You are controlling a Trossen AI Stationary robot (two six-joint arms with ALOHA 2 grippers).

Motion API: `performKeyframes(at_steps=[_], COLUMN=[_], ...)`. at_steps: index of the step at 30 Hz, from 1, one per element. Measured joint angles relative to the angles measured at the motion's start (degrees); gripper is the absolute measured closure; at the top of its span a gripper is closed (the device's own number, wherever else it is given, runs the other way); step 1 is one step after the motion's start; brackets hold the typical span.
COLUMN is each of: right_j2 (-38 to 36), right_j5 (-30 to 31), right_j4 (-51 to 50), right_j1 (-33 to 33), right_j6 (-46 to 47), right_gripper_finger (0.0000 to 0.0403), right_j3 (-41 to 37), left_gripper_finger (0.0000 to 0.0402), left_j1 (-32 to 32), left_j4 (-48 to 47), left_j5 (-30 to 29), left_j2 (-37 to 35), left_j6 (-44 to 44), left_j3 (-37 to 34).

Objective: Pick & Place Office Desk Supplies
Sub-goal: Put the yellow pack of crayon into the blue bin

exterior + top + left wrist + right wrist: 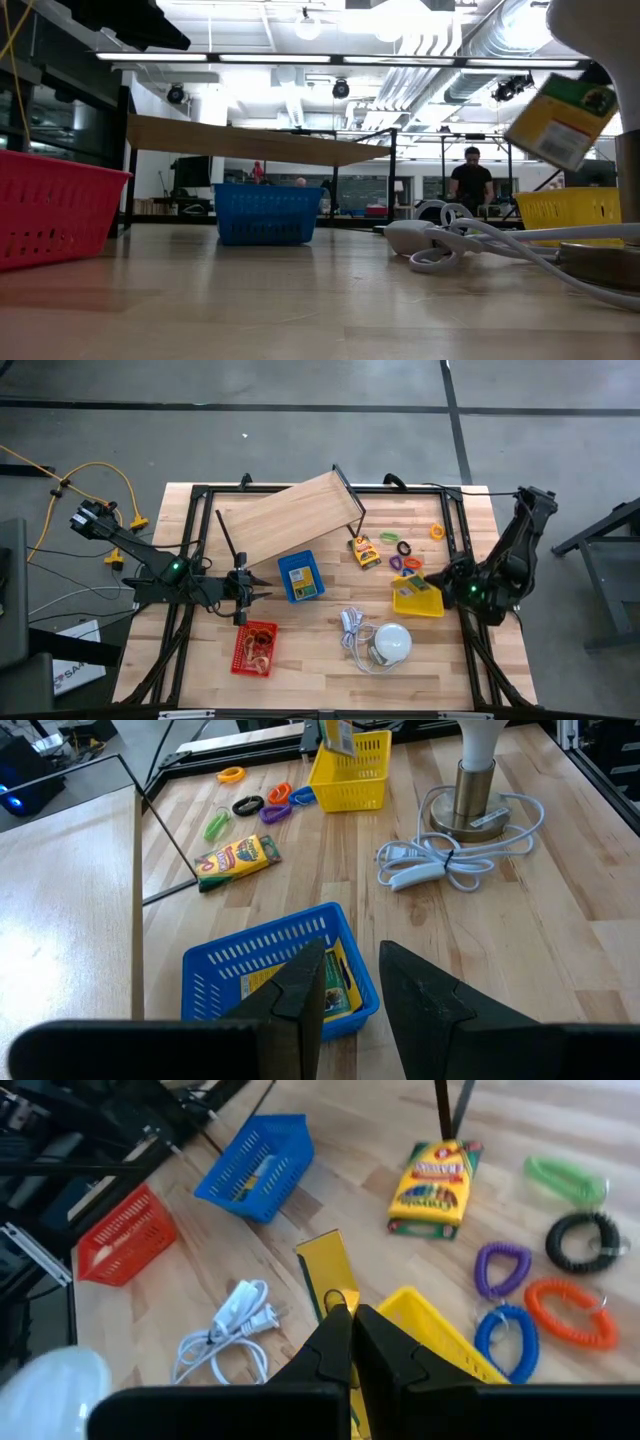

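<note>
Right tool (350,1320) pinches yellow packet (325,1275); print unreadable.

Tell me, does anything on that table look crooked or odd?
Yes. The wooden board lies skewed across the table's back instead of square to its edges. The right gripper holds a yellow packet above the yellow basket, not yet dropped in.

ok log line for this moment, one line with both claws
right claw: shut on yellow packet above yellow basket | left claw: open, empty, over blue basket
</note>
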Motion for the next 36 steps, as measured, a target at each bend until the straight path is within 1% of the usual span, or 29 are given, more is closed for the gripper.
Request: performKeyframes(at_steps=[7, 11, 16, 21, 25, 29, 36], right_j2=[0.2, 0.2, 0.3, 0.3, 0.3, 0.3, 1.6], right_j5=[-0.8, -1.7, -5.9, -10.1, -11.6, -12.4, -19.2], right_j4=[0.7, 4.9, 11.3, 16.1, 19.1, 23.5, 29.7], right_j1=[-6.8, -11.6, -17.9, -22.5, -25.1, -28.7, -37.5], right_j6=[-12.4, -19.9, -29.1, -35.6, -40.3, -47.4, -58.1], right_gripper_finger=[0.04, 0.04, 0.04, 0.04, 0.04, 0.04, 0.04], right_j3=[4.8, 5.3, 5.3, 5.3, 5.3, 5.3, 5.4], left_gripper_finger=[0.0309, 0.0309, 0.0309, 0.0309, 0.0309, 0.0309, 0.0309], left_j1=[0.0, 0.0, 0.0, 0.0, 0.0, 0.0, 0.0], left_j4=[0.0, 0.0, 0.0, 0.0, 0.0, 0.0, 0.0], left_j5=[0.0, 0.0, 0.0, 0.0, 0.0, 0.0, 0.0], left_j2=[0.0, 0.0, 0.0, 0.0, 0.0, 0.0, 0.0], left_j6=[0.0, 0.0, 0.0, 0.0, 0.0, 0.0, 0.0], left_j3=[0.0, 0.0, 0.0, 0.0, 0.0, 0.0, 0.0])
